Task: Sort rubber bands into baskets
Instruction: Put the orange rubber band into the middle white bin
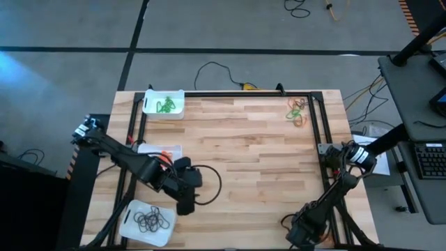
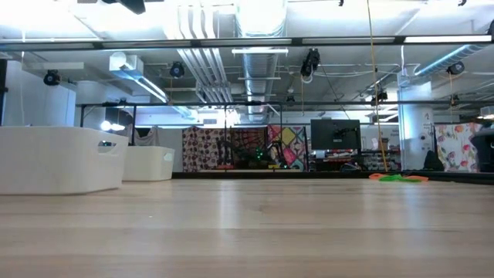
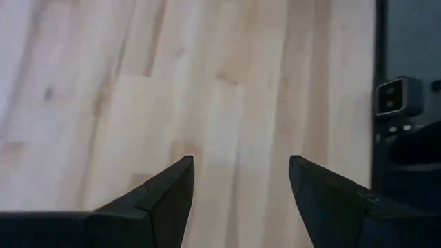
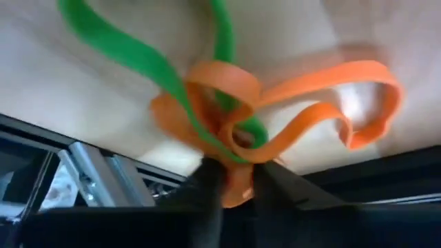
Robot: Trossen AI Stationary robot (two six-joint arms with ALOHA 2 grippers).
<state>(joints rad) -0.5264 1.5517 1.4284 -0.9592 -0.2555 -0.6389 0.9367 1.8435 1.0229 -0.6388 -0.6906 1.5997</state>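
A tangle of orange and green rubber bands [image 1: 297, 111] lies on the wood near the table's far right corner, and also shows in the low view as rubber bands [image 2: 397, 177]. My right gripper [image 4: 234, 180] is shut on an orange band [image 4: 310, 103] of another tangle, which a green band [image 4: 117, 48] crosses. In the high view the right arm [image 1: 352, 157] stands by the right rail. My left gripper [image 3: 241, 172] is open over bare wood, beside the basket of black bands [image 1: 146, 222]. One basket [image 1: 164, 103] at the far left holds green bands. Another basket [image 1: 159, 150] is partly under the left arm. My right gripper pinches a loop of the orange band [image 4: 236, 193] between its two fingertips [image 4: 203, 200], where the orange loops bunch together with the green band. The fingers slant down at it. Whether the gripped tangle is lifted off the wood, I cannot tell.
A black metal rail [image 1: 315, 125] runs along the table's right side close to the tangle, and another rail [image 1: 230, 93] runs along the far edge. A black cable [image 1: 209, 185] loops by the left gripper. Bare wood [image 1: 251, 160] fills the table's middle.
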